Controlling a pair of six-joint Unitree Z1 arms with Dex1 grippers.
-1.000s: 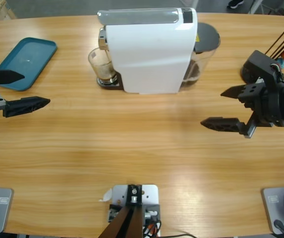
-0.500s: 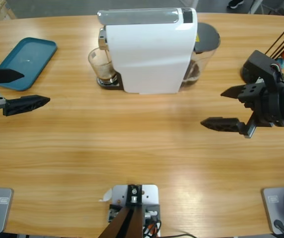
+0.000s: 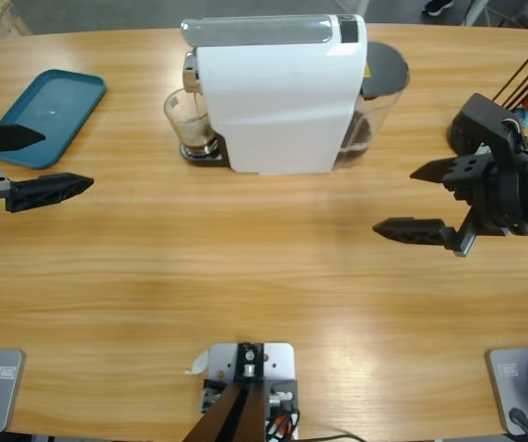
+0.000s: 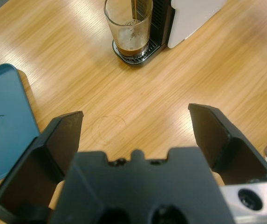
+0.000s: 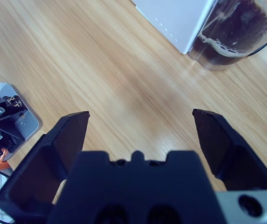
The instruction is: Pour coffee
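Coffee is seen in the clear glass tumbler at 9 o'clock of the white coffee machine. Left hand and right hand are held spread above the wooden worktop.

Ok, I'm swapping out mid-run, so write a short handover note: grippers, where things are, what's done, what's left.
Left gripper: open, empty, beside the teal tray.
Right gripper: open, empty, near the table's other end.
Glass tumbler stands on the white coffee machine's drip tray, with a little coffee at the bottom.
Done: coffee is in the glass.
Left: nothing is gripped yet; the glass has still to be picked up and poured.
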